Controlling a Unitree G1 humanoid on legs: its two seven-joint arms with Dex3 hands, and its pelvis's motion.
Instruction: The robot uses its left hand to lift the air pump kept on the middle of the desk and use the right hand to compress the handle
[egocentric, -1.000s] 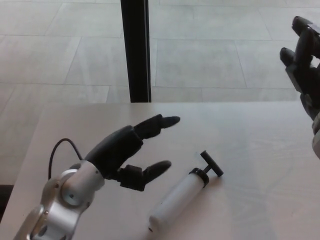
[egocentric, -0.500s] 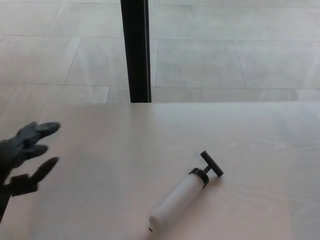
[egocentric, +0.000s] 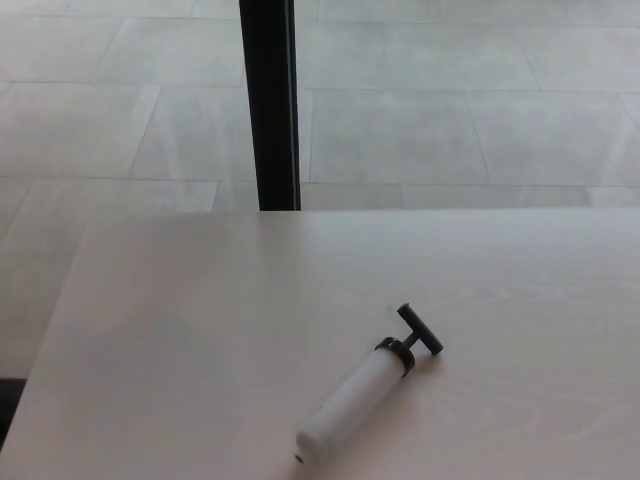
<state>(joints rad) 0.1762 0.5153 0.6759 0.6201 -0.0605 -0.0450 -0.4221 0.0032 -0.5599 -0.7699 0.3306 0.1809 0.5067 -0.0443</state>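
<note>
Both black hands have left the picture since the earlier frames: a second ago the left one hovered with fingers spread just beside the pump and the right showed at the far right edge, half a second ago only the left remained at the left edge, and now neither is in view, so whether their fingers stand apart or together cannot be told. Apart from a slight shift of the whole view, the small air pump with a white plastic cylinder and a black T-shaped handle (egocentric: 367, 393) has not moved; it lies on its side on the pale wooden desk (egocentric: 180, 330), towards the near middle, handle pointing up and to the right, with a short length of rod showing between collar and handle. With no hand in sight, places can only be reckoned from where each would enter: the pump lies well in from the left edge and somewhat nearer the right. As a judgement, the round barrel could roll or skid away under a glancing touch from the thick fingers, possibly towards the near edge, and a grip too close to the collar would leave the right hand little room at the handle.
</note>
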